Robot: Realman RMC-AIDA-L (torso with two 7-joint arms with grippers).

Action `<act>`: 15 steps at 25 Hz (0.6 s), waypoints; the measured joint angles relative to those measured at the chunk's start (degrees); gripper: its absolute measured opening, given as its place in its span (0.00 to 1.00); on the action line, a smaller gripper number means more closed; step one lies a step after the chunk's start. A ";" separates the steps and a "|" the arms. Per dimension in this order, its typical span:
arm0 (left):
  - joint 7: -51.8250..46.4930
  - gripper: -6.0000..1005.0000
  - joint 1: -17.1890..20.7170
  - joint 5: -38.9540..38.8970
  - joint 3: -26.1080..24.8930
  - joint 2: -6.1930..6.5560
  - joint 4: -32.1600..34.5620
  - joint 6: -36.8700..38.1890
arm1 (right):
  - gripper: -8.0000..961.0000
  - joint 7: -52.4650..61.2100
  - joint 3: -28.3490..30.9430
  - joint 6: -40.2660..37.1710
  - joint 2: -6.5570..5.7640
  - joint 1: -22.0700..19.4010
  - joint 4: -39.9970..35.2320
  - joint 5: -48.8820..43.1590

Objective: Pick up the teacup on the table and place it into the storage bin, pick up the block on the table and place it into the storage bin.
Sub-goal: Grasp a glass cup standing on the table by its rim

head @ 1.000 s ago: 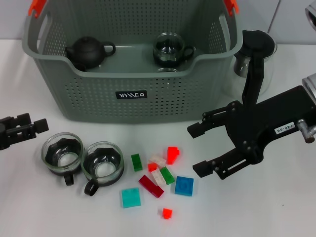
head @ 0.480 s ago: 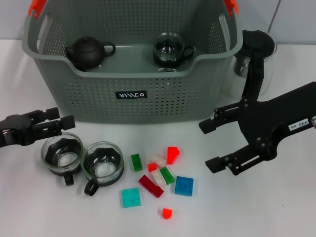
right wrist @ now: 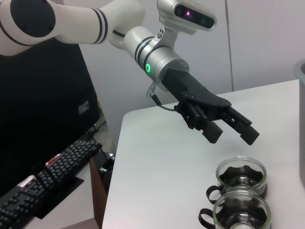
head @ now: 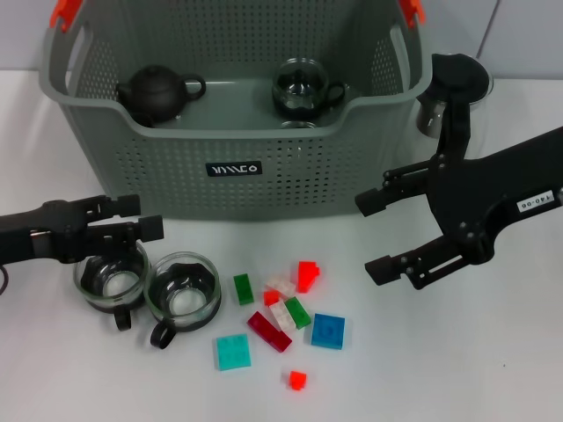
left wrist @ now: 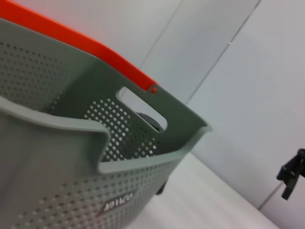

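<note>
**Left gripper lines up over the outer teacup**

Our left gripper (head: pixel 132 218), jaws spread, hangs well above the teacup (head: pixel 110 280) at lower left, not yet placed to drop around its rim. A second teacup (head: pixel 183 295) touches it; loose blocks (head: pixel 280 315) lie at lower centre. The storage bin (head: pixel 233 171) fills the upper frame. Our right gripper (head: pixel 380 236) waits open, mid-right.

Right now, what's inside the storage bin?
Inside the storage bin sit a black teapot on the robot's left and a glass teacup toward the right. The front wall hides the floor nearest the robot.
</note>
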 joint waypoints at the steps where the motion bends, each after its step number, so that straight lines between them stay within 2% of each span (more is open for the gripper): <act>1: -0.82 0.90 -0.14 0.03 0.74 0.08 0.50 0.27 | 0.93 0.40 0.01 -0.06 0.03 0.22 0.00 0.00; 7: -6.92 0.90 -0.54 0.38 6.70 0.44 4.52 3.86 | 0.93 1.06 0.03 -0.70 0.05 0.51 0.00 -0.01; 15: -16.21 0.90 -1.77 1.29 12.94 0.57 11.23 5.43 | 0.93 0.72 1.82 -3.65 -1.09 -0.12 -0.01 0.23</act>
